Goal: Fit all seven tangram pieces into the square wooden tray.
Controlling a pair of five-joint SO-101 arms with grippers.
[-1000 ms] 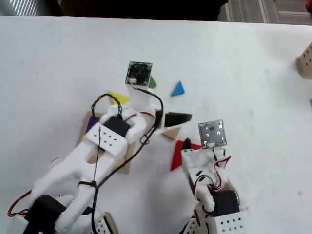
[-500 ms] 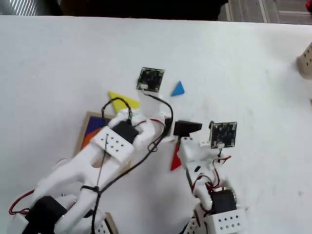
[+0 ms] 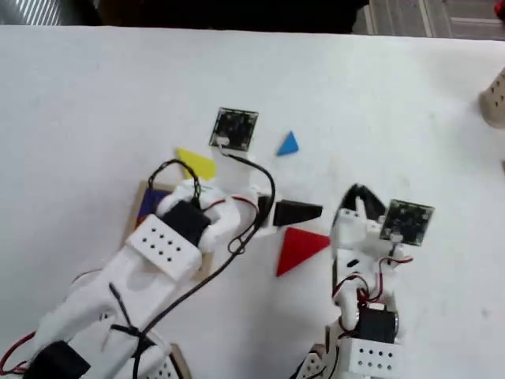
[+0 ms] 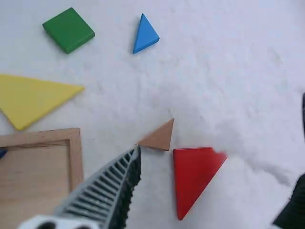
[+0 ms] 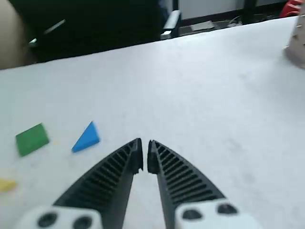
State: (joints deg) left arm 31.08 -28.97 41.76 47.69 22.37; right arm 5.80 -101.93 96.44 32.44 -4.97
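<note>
The square wooden tray (image 3: 144, 192) lies under my left arm, with a dark blue piece (image 3: 150, 208) showing in it; its corner (image 4: 74, 157) is bare wood. My left gripper (image 3: 290, 212) (image 4: 217, 138) hangs open over a small tan triangle (image 4: 158, 137) and the red triangle (image 3: 300, 246) (image 4: 193, 171), holding nothing. Farther out lie the yellow triangle (image 3: 197, 163) (image 4: 28, 98), the green square (image 4: 68, 29) (image 5: 32, 139) and the blue triangle (image 3: 288, 144) (image 4: 144, 34) (image 5: 87, 137). My right gripper (image 3: 359, 197) (image 5: 145, 155) is shut and empty, to the right of the red triangle.
A pale perforated cone (image 3: 495, 99) (image 5: 298, 45) stands at the table's right edge. The white table stretches open behind the pieces and to the right. Beyond the far edge is a dark chair (image 5: 169, 24).
My right arm has swung to the right, off the red triangle, which now lies uncovered. My left gripper shifted over the tan triangle, and its wrist moved slightly.
</note>
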